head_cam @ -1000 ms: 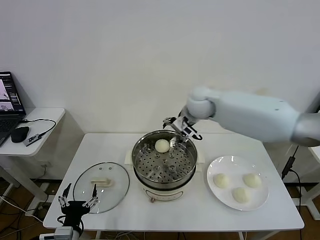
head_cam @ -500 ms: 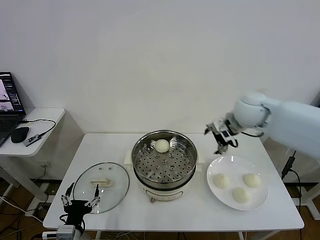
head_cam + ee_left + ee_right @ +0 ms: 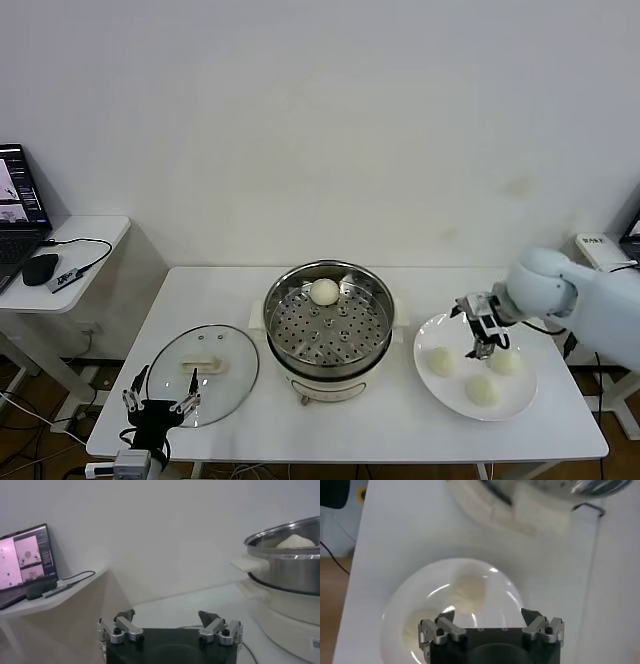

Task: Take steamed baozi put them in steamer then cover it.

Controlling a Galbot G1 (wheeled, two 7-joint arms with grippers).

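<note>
The steel steamer (image 3: 325, 330) stands at the table's centre with one steamed baozi (image 3: 324, 291) on its perforated tray. Three more baozi (image 3: 441, 361) lie on a white plate (image 3: 435, 335) to its right. My right gripper (image 3: 488, 345) hangs open well above the plate, holding nothing. In the right wrist view the open fingers (image 3: 490, 616) frame a baozi (image 3: 470, 592) on the plate (image 3: 505, 600). The cover (image 3: 225, 385) lies flat to the left of the steamer. My left gripper (image 3: 158, 405) waits open at the table's front left edge, beside the cover.
A side table (image 3: 90, 235) at the far left carries a laptop (image 3: 15, 200), a mouse and a cable. The left wrist view shows the steamer (image 3: 285, 560) off to one side and the laptop (image 3: 25, 555).
My right arm has swung from over the steamer's back rim to the right and come down over the plate, its gripper empty and open. The left arm has barely moved.
</note>
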